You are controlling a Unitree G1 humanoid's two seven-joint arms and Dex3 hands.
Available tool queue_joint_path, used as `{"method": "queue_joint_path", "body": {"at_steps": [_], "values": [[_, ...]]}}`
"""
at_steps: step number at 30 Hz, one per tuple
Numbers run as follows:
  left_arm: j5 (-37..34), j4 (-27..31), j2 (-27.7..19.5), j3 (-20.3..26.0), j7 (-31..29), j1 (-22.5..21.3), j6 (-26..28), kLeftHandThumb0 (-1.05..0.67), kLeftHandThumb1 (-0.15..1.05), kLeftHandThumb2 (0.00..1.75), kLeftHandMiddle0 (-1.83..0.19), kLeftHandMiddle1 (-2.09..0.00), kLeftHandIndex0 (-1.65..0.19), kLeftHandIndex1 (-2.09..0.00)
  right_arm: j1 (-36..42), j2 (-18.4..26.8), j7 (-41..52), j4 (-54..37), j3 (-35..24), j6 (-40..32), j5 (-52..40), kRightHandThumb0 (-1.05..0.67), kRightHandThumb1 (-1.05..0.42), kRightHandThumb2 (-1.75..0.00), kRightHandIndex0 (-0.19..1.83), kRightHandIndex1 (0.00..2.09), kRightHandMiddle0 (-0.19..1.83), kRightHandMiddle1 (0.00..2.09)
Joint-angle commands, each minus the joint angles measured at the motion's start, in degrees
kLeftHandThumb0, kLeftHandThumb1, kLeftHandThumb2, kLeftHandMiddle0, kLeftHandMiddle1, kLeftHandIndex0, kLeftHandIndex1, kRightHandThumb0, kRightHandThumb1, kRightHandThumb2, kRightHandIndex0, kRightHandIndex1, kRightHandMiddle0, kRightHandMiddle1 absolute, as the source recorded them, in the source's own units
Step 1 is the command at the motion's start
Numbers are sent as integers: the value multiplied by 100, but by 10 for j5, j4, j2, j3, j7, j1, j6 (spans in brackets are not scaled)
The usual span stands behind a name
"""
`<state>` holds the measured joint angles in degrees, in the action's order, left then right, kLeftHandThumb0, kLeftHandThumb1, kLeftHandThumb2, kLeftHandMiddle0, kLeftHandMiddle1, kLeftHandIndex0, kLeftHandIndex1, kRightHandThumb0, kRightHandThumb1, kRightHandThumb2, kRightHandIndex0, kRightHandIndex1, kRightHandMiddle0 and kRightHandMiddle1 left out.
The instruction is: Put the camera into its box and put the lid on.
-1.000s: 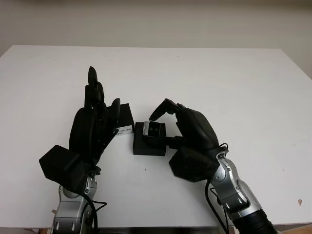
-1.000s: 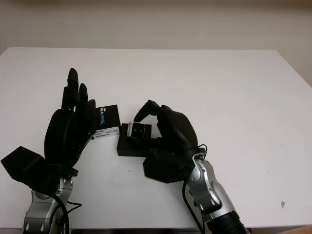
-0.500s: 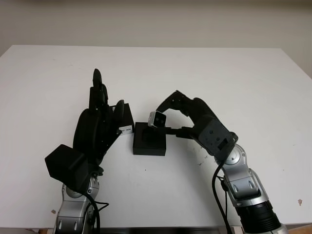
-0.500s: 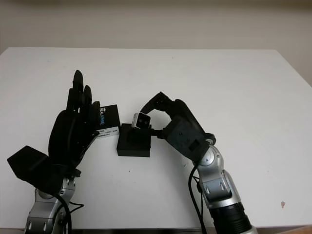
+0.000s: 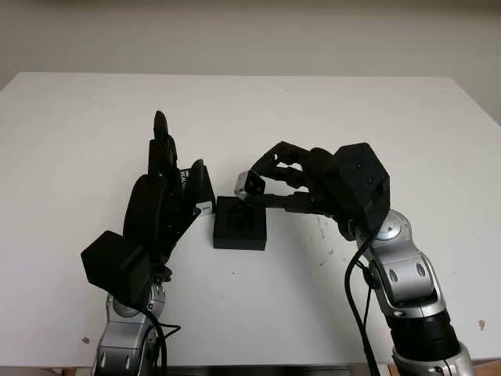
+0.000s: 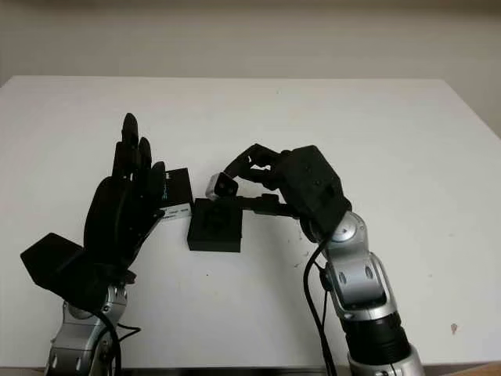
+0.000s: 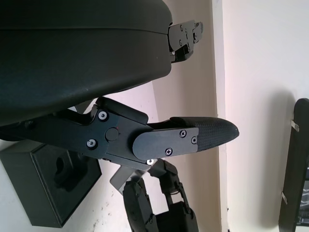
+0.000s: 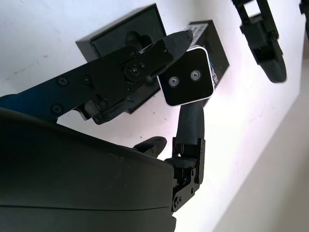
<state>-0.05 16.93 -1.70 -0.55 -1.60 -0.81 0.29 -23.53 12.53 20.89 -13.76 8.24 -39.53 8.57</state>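
Left hand (image 5: 160,207) comes first, on the left side of the table (image 5: 407,125). It stands up on its edge, holds nothing, and its fingers point away from the robot. Just behind it lies the lid (image 6: 174,190), flat on the table, with a white label on its near side.

Next, in the middle, sits the box (image 5: 239,222). It is black and open on top, with a shaped hollow inside. Nothing is in it.

Right hand (image 5: 270,178) comes in from the right. Its fingers pinch the camera (image 5: 250,181) and hold it in the air, just above the far edge of the box.

So the job looks about a third done. The camera is picked up and close to the box, but it is not inside, and the lid is off (two steps to go, I think).

Right wrist view shows the camera's front (image 8: 187,83), a dark square with two small round lenses, squeezed between two fingertips. From the head, that face is too small to read. Left wrist view looks into the hollow (image 7: 63,169) from the side.
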Motion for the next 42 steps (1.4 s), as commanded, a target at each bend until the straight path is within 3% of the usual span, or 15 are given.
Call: {"method": "queue_joint_path", "body": {"at_steps": [1,7,22,42], "values": [[4,-4,4,-4,4,-14,-6,-75,105,50,19,0,19,0,-19,10,5,3,3,-2,-4,-42,-94,-5,33,30,38,180],[6,-17,9,-6,9,-17,-25,-74,105,48,19,0,19,0,-28,28,13,27,19,7,-1,-40,-94,-5,31,30,35,179],[-5,-13,9,-3,5,-14,-24,-73,105,48,19,0,19,0,-18,69,28,91,59,159,31,-41,-94,-6,29,30,33,187],[2,-14,11,-7,10,-15,-24,-74,105,47,19,0,19,0,-14,73,55,96,74,117,46,-37,-96,-6,26,27,31,187]]}}
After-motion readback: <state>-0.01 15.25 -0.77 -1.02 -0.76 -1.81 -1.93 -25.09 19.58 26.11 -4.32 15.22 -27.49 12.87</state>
